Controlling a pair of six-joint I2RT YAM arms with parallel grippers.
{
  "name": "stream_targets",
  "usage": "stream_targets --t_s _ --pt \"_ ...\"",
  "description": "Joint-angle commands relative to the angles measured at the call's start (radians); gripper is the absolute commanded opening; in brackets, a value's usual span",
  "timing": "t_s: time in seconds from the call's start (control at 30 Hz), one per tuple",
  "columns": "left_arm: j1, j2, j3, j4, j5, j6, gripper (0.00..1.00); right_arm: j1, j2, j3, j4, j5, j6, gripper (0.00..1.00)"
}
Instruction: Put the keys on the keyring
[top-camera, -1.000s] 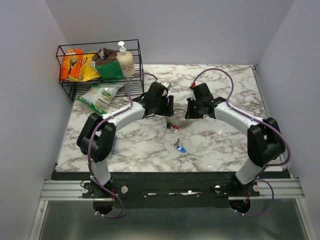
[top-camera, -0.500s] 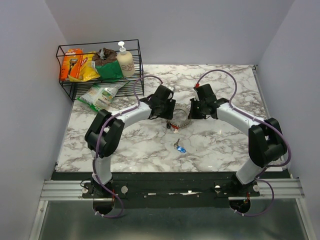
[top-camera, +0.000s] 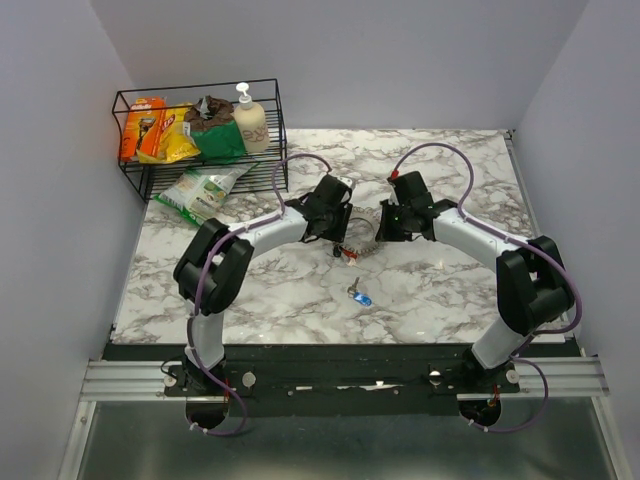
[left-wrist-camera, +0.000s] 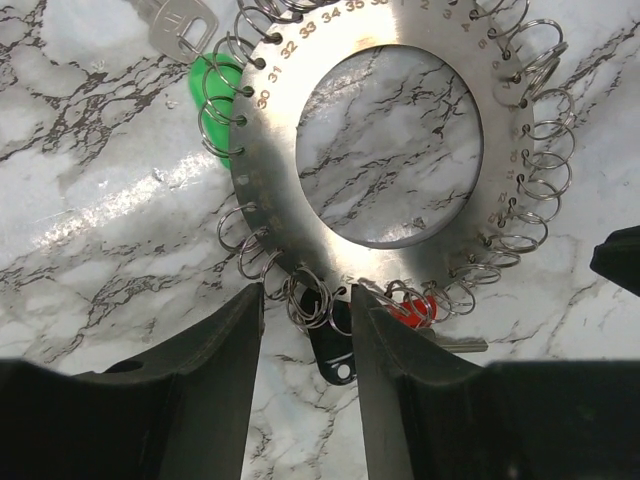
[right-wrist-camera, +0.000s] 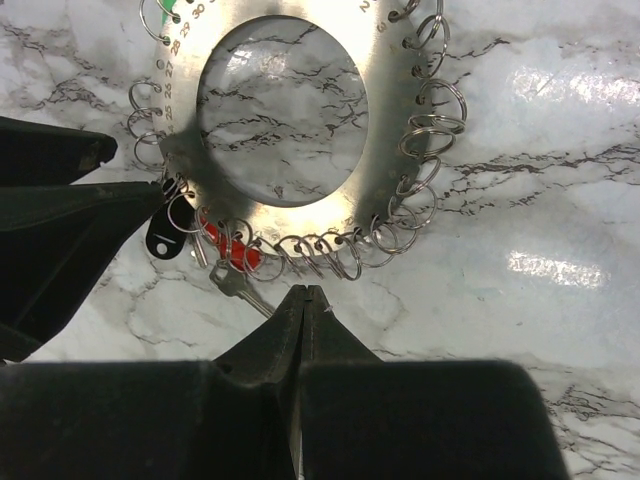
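The keyring (left-wrist-camera: 265, 180) is a flat steel disc with an open centre and small split rings round its rim, lying on the marble. Keys with black (left-wrist-camera: 335, 355), red (left-wrist-camera: 415, 310) and green (left-wrist-camera: 213, 80) heads hang from its rim. A blue-headed key (top-camera: 359, 296) lies loose nearer the arms. My left gripper (left-wrist-camera: 307, 300) is open at the disc's near rim, its fingers either side of the black key head and some split rings. My right gripper (right-wrist-camera: 305, 292) is shut on nothing, its tip just short of the keyring's (right-wrist-camera: 388, 100) rim, beside a bare silver key (right-wrist-camera: 235, 285).
A black wire basket (top-camera: 200, 135) with snack packs and a soap bottle stands at the back left. A green-and-white packet (top-camera: 200, 192) lies in front of it. Walls close in both sides of the table.
My left arm has swung its elbow to the right and its gripper has closed in on the keyring, jaws narrowing. The right gripper has shifted slightly and stayed shut.
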Motion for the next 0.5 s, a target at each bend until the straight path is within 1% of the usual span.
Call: stream_targets --t_s 0.0,0.17,0.27,0.37,0.47 --pt "-0.027 -0.001 -0.016 0.025 -0.044 0.021 0.48 -0.004 -0.026 -0.017 0.024 -0.016 0.008 0.08" --pt "-0.038 0.02 -0.012 0.013 -0.068 0.018 0.47 -0.004 -0.031 -0.029 0.027 -0.014 0.011 0.08" --pt "-0.038 0.025 -0.018 0.018 -0.082 0.018 0.44 -0.004 -0.031 -0.037 0.034 -0.016 0.014 0.08" --pt "-0.038 0.031 -0.013 0.003 -0.116 0.019 0.44 -0.003 -0.031 -0.042 0.033 -0.013 0.015 0.08" --pt "-0.038 0.036 -0.018 0.007 -0.107 0.032 0.43 -0.004 -0.034 -0.048 0.037 -0.011 0.015 0.08"
